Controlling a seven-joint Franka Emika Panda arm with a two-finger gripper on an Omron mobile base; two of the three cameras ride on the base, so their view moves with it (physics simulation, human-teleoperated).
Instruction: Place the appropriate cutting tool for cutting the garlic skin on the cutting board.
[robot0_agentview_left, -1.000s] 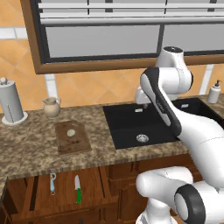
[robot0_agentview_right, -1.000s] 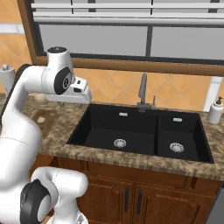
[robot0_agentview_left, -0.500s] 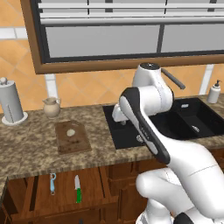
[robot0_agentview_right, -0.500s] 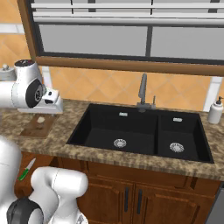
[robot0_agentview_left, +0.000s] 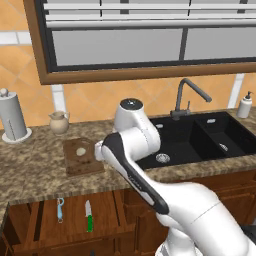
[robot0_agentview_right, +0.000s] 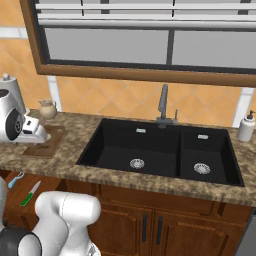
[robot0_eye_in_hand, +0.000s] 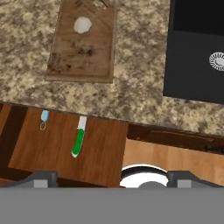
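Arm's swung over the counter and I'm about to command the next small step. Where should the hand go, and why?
Probably lower the open gripper toward the green-handled knife in the open drawer. The knife lies apart from the blue-handled tool, nothing is held, and the cutting board carries only the garlic.

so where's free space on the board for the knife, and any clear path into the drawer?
The cutting board is bare except for the garlic near its far end; the near half, toward the open drawer, is free. In the drawer, the knife lies apart from the blue peeler, with bare wood on the knife's other side.
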